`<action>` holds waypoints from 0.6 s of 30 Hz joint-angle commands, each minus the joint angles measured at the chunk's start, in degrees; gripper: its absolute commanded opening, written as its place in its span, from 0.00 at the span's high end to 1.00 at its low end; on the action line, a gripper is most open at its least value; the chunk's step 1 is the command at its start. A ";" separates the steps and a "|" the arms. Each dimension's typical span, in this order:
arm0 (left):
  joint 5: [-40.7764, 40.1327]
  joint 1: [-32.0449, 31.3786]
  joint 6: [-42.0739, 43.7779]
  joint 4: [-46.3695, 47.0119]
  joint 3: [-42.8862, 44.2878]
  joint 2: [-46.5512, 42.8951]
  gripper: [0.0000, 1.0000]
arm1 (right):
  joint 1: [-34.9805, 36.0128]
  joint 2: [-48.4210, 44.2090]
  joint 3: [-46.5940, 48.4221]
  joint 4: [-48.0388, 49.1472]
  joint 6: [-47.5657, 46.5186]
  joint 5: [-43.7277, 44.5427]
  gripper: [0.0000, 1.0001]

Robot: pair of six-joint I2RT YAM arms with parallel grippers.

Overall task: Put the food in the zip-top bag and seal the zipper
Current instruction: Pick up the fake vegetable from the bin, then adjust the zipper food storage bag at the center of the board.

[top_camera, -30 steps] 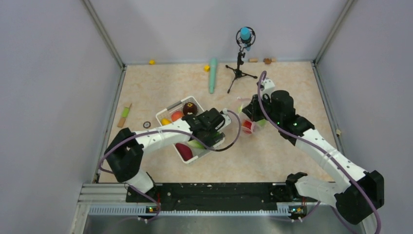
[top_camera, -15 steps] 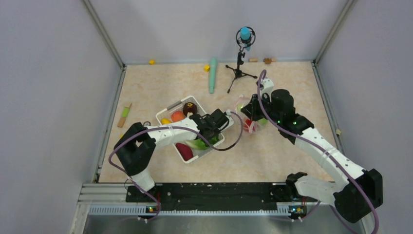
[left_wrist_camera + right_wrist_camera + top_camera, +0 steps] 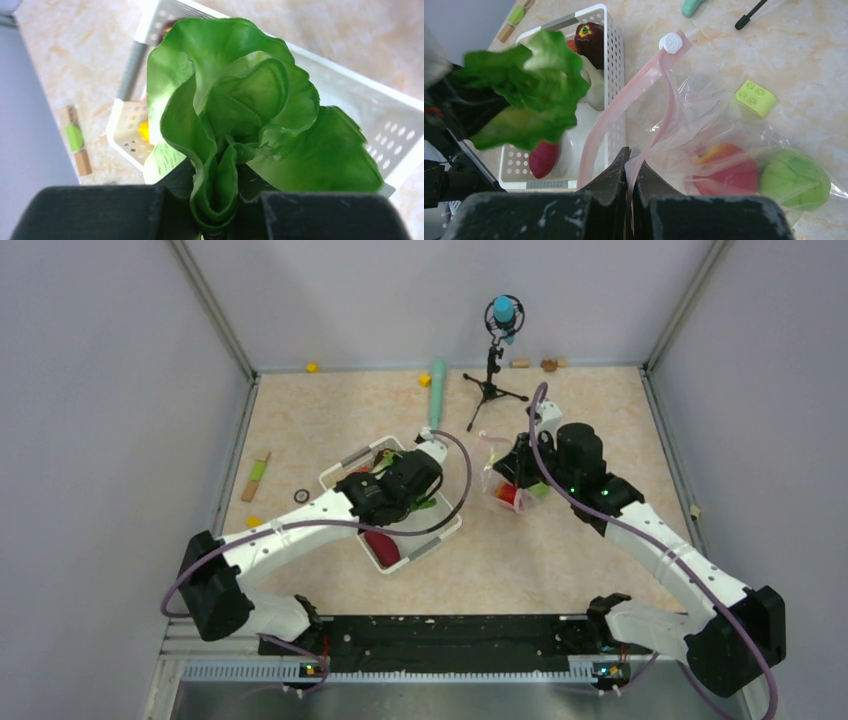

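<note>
Left hand (image 3: 217, 200): fingers clamped together on the stem end of the green leafy cabbage (image 3: 240, 100); the leaves fan out away from the fingertips.
Cabbage position: held in the air over the white slotted basket (image 3: 395, 125), apart from the bag.
Right hand (image 3: 630, 165): fingers pressed tight on the mouth edge of the zip-top bag (image 3: 719, 125), pinching the plastic at the near end of the strip.
Zipper (image 3: 614, 110): pinkish strip, unsealed; its two sides stand apart near the right hand and meet at a white slider (image 3: 670, 43) at the far end.
Bag position: held upright by the right hand just to the right of the basket, mouth facing up.
In the bag: a red apple (image 3: 729, 172) and a green apple (image 3: 791, 177), side by side.
In the basket: a dark maroon bell pepper (image 3: 589, 37) at the far end, a whitish piece (image 3: 594, 90) next to it, and a red piece (image 3: 543, 159) at the near end.
Lime block (image 3: 755, 98): on the surface at the bag's far edge.
</note>
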 commanded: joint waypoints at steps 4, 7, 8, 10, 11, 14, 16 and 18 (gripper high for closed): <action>-14.72 0.24 -13.72 -2.22 7.71 -6.96 1.00 | -0.55 -1.78 2.73 -0.63 4.07 0.54 1.00; -11.22 0.24 -14.07 5.19 7.44 -11.37 1.00 | -0.55 -2.27 3.45 -2.52 5.54 -0.06 1.00; -8.95 0.24 -13.68 9.46 6.30 -13.33 1.00 | -0.58 -2.65 3.66 -2.78 5.93 -0.21 1.00; -2.68 0.24 -11.78 21.90 0.83 -18.36 1.00 | -0.55 -3.36 4.10 -3.74 5.99 0.24 1.00; 1.31 0.24 -10.71 27.31 -1.80 -20.32 1.00 | -0.49 -3.68 4.42 -4.38 5.61 0.76 1.00; 8.58 0.24 -9.83 39.12 -6.25 -24.07 1.00 | -0.54 -3.50 6.51 -9.08 2.79 2.99 1.00; 10.53 0.24 -9.66 40.43 -6.40 -24.87 1.00 | -0.55 -2.49 9.63 -14.26 -0.31 5.25 0.93; 11.26 0.24 -9.30 40.04 -6.32 -24.93 1.00 | -0.53 -0.55 12.68 -19.85 -3.31 8.87 0.89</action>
